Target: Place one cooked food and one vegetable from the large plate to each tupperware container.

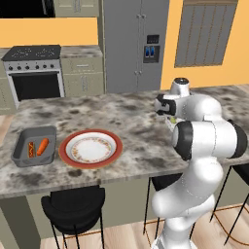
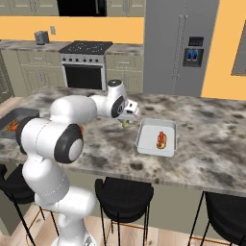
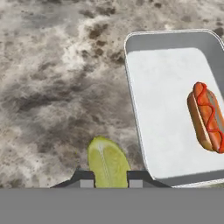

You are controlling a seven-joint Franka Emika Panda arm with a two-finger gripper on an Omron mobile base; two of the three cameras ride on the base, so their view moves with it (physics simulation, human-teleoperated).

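Tupperware containers sit at opposite ends of a mottled grey-and-brown stone surface (image 1: 136, 126) in a rendered kitchen. In the left base view, the dark grey shallow rectangular tub (image 1: 34, 145) lies at the left end and holds a hot dog in a bun (image 1: 31, 149) with an orange carrot (image 1: 43, 145) just beside it. Just to the right of that tub, close to it, rests the wide round white plate with a broad red-orange rim (image 1: 90, 149); its speckled centre is bare.

In the right base view, the pale grey-white shallow rectangular tub (image 2: 156, 137) lies well apart from the dark one, to the right of the arm. Inside it, toward its right side, lies a second hot dog with a red zigzag of sauce (image 2: 161, 139).

The white robot arm reaches over the surface between the plate and the pale tub. In the hand view, the hand (image 3: 108, 178) is clenched on a yellow-green leafy vegetable piece (image 3: 107, 162), which stands up between the two dark fingertips (image 3: 85, 179). The vegetable hangs over bare stone, just beside the near left corner of the pale tub and outside its rim. The sauce-topped hot dog lies at the far right of that view.

Behind the surface stand a black-fronted oven (image 1: 35, 78) and a tall grey refrigerator (image 1: 135, 44) against orange walls. Black stools (image 1: 73, 206) are tucked under the near edge.
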